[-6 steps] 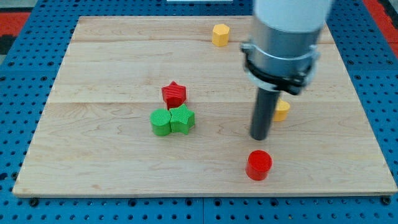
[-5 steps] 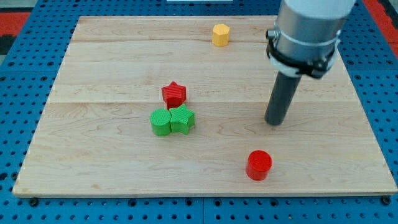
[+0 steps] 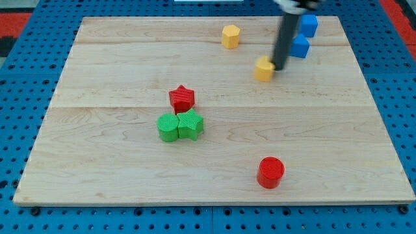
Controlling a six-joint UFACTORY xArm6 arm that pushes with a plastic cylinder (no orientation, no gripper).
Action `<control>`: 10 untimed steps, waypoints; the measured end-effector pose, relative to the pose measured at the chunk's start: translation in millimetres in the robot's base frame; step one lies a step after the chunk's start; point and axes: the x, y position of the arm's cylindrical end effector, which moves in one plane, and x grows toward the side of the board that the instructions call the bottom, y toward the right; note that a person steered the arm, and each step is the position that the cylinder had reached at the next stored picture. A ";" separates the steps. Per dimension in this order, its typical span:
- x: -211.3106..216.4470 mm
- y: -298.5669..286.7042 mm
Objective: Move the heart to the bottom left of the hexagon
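Observation:
The yellow heart (image 3: 263,68) lies on the wooden board (image 3: 117,175) right of centre, in the upper part. The yellow hexagon (image 3: 230,36) sits near the board's top edge, up and to the left of the heart. My tip (image 3: 279,67) is right against the heart's right side, and the dark rod rises from it out of the view's top. The heart is to the lower right of the hexagon.
Two blue blocks (image 3: 308,26) (image 3: 299,47) sit just right of the rod near the top right. A red star (image 3: 182,99) sits mid-board, touching a green round block (image 3: 168,127) and a green star (image 3: 191,124) below it. A red cylinder (image 3: 270,172) stands at the lower right.
The rod has moved toward the view's top and slightly left. The yellow heart has gone from the middle right up and left, nearer the hexagon. The blue blocks are now uncovered.

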 end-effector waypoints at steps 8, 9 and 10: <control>-2.8 -11.2; 54.8 85.0; 178.4 133.9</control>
